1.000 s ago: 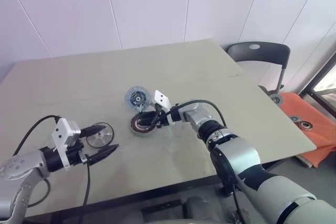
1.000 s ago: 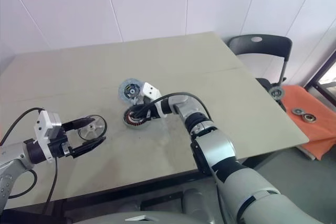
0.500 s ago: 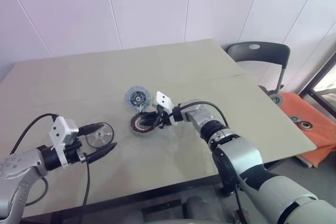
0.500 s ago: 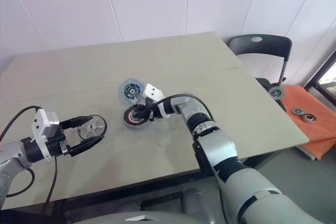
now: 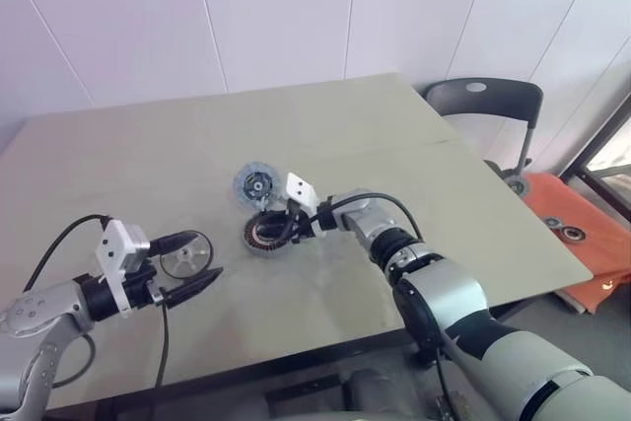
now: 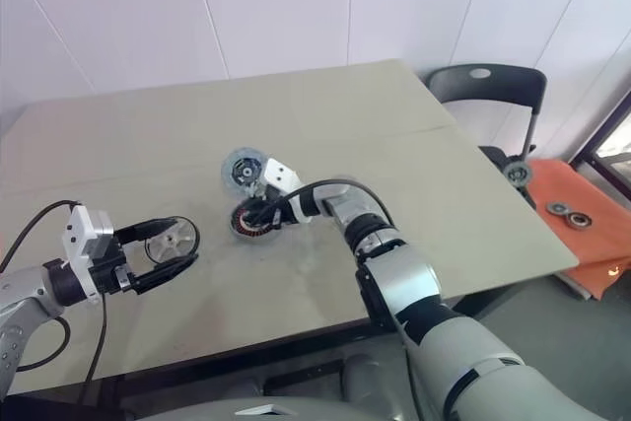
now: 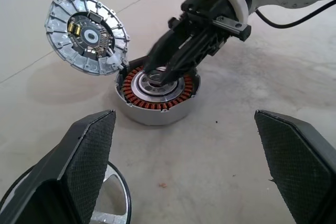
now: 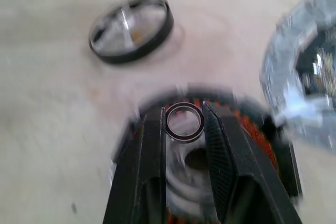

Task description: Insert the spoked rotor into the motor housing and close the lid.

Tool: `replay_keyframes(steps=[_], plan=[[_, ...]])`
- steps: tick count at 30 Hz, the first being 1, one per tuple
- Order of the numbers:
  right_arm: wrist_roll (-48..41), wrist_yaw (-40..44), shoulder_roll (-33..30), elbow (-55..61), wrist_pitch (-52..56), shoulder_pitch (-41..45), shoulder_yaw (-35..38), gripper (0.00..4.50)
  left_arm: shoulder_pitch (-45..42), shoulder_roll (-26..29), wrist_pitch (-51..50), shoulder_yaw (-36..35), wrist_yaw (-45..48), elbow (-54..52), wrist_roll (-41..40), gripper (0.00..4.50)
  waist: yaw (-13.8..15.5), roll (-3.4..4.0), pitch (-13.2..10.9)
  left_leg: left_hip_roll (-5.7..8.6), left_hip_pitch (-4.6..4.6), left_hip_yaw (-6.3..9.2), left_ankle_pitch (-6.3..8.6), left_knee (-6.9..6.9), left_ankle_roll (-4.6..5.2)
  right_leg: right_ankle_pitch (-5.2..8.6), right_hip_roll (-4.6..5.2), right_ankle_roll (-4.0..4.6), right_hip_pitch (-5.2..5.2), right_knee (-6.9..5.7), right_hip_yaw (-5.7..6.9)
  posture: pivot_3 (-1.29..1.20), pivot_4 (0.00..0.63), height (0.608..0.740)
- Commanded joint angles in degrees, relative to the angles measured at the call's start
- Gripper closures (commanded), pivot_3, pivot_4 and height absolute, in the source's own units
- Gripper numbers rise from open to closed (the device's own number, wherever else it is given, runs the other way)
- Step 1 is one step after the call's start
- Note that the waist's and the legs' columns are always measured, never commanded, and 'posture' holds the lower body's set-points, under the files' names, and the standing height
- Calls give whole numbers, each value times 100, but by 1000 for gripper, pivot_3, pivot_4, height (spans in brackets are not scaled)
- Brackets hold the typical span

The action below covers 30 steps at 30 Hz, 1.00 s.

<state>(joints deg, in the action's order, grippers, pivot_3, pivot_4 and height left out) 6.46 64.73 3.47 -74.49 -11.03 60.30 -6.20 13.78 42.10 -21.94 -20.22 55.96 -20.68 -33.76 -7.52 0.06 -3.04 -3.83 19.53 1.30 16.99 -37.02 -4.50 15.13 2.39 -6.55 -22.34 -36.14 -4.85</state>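
The right gripper (image 8: 183,124) reaches in from the right side of the desk (image 5: 414,135), its two black fingers (image 8: 152,145) drawn narrow around a small dark ring (image 8: 184,123) pinched between the tips. That ring hangs right over the middle of the motor housing (image 7: 157,94), the short silver puck with its band of copper windings, which sits near the centre of the desk. Propped against the far side of the housing and touching its rim is the lid (image 7: 87,34), tilted up on edge so its inner face with a dark hub shows toward the near edge. Off toward the left edge of the desk, well apart from the housing, the spoked rotor (image 5: 187,254) lies flat, dark rim and thin silver spokes plain to see. The left gripper (image 5: 190,261) hovers at it, fingers spread wide, one black finger (image 5: 175,241) on the far side and the other on the near side, with the wheel on the desk below them. Beyond the desk's far right corner stands a dark chair (image 5: 485,105), and an orange cloth (image 5: 577,244) with a few small round parts on it lies off the right edge.
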Motion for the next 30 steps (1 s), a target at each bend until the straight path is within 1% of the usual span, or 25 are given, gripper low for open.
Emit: replay_keyframes(steps=[1, 11, 30], plan=[[-84, -60, 15, 159, -134, 228, 77, 3838, -84, -2, 65, 2, -44, -115, -6, 0, 10, -1, 0, 0, 0, 0, 0, 0, 0, 0, 0, 0, 0, 0, 0, 0, 0, 740], [116, -240, -156, 47, -156, 105, -74, 3838, -10, -11, 74, -4, -66, -145, -43, 0, 4, -3, 1, 0, 2, 1, 0, 0, 0, 1, 0, 2, -1, 1, 1, 0, 0, 740], [294, -321, -159, 30, -208, -20, -216, 3838, -70, 9, 93, -20, -12, -61, -18, 0, 3, -4, 0, 0, 2, 1, 0, 1, 0, 1, 0, 2, -2, 1, 1, 0, 0, 740]])
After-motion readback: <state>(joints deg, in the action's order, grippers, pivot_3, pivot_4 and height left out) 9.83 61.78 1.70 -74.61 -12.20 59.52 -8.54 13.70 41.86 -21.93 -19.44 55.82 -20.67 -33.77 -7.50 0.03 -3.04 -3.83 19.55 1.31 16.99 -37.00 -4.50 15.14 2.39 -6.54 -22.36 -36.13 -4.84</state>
